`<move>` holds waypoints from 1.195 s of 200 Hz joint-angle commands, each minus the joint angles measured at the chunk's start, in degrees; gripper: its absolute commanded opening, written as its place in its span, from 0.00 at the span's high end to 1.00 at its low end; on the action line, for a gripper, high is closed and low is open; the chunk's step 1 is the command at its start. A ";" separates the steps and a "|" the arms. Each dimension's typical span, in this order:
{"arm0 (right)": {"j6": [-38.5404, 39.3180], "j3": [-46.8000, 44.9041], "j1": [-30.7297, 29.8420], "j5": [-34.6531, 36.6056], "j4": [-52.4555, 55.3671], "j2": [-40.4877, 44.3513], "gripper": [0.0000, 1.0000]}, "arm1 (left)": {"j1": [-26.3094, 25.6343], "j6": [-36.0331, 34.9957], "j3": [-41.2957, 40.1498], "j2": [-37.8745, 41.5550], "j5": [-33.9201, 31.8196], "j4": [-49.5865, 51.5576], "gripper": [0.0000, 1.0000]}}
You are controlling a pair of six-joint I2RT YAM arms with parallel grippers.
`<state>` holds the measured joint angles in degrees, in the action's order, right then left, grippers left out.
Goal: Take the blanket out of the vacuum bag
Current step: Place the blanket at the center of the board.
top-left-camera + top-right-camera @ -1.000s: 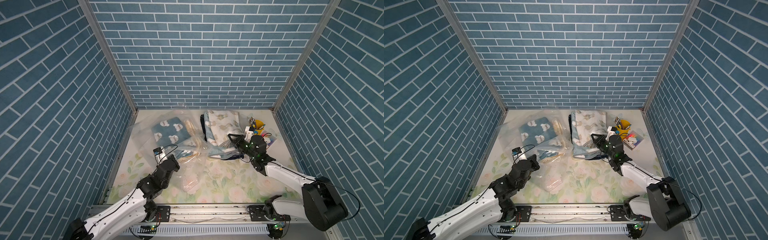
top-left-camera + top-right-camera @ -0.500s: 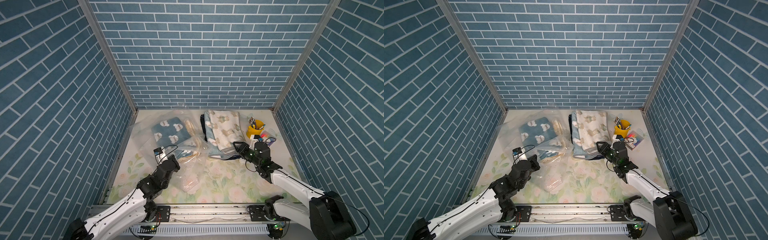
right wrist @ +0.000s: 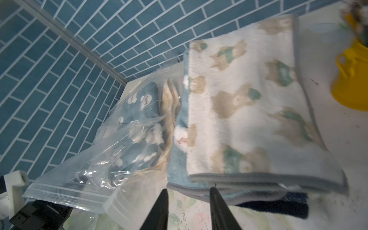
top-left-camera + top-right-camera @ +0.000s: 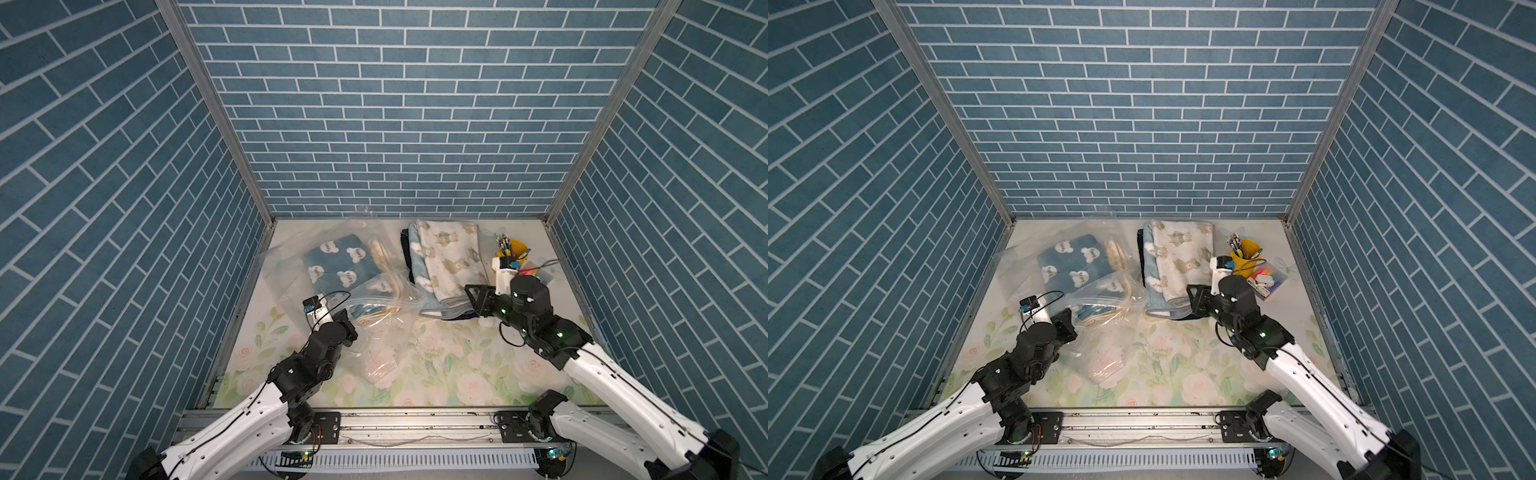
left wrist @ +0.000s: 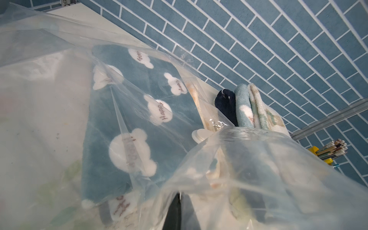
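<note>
The right claw point(image 4: 471, 293), pressed together a moment ago, now stands spread beside the blanket stack point(image 4: 449, 257). The left claw point(image 4: 350, 328) pinches the vacuum bag point(image 4: 286, 266), where the blue blanket point(image 4: 332, 257) remains.

"Happy" on blue blanket point(image 5: 139, 85)

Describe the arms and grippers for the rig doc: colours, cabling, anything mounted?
Both arms match: the left arm and right arm have white long links and black joint housings. Thin black cables loop near the wrists, and each wrist carries a white camera mount. Small green lights dot the right arm. The left gripper and right gripper are black; the right's fingers taper to points.
</note>
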<state>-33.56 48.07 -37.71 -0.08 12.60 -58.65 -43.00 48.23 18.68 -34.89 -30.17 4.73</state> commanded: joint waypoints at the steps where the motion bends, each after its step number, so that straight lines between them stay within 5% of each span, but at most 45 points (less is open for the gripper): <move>1: 10.85 6.91 -2.99 4.75 3.97 -12.73 0.66 | 0.36 1.06 -0.18 1.98 -3.13 3.74 1.00; 50: 18.95 15.58 -6.01 16.19 6.87 -27.74 0.49 | 0.35 1.94 0.41 2.01 -4.72 7.17 1.00; 105: 20.84 17.10 -7.32 18.21 6.91 -33.37 0.39 | 0.31 1.57 0.37 2.20 -3.85 6.19 1.00; 138: 20.73 16.28 -7.29 26.61 10.18 -35.64 0.50 | 0.37 1.57 -0.05 1.85 -3.37 5.39 1.00; 159: 20.73 14.92 -7.08 29.93 10.21 -34.73 0.66 | 0.35 1.58 -0.29 1.57 -3.28 4.99 1.00; 191: 20.14 14.45 -5.83 25.41 6.88 -30.78 0.88 | 0.35 1.43 -0.35 0.20 -2.60 3.05 1.00; 208: 19.85 15.19 -5.38 24.62 6.82 -30.60 0.87 | 0.38 1.21 0.31 -0.84 -2.33 2.83 1.00; 239: 19.42 14.38 -5.30 20.08 6.63 -31.42 0.66 | 0.31 0.93 0.19 -0.72 -2.24 2.74 1.00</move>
<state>-13.50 62.96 -43.29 23.55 19.66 -90.63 -42.98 49.71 18.68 -36.01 -32.23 8.03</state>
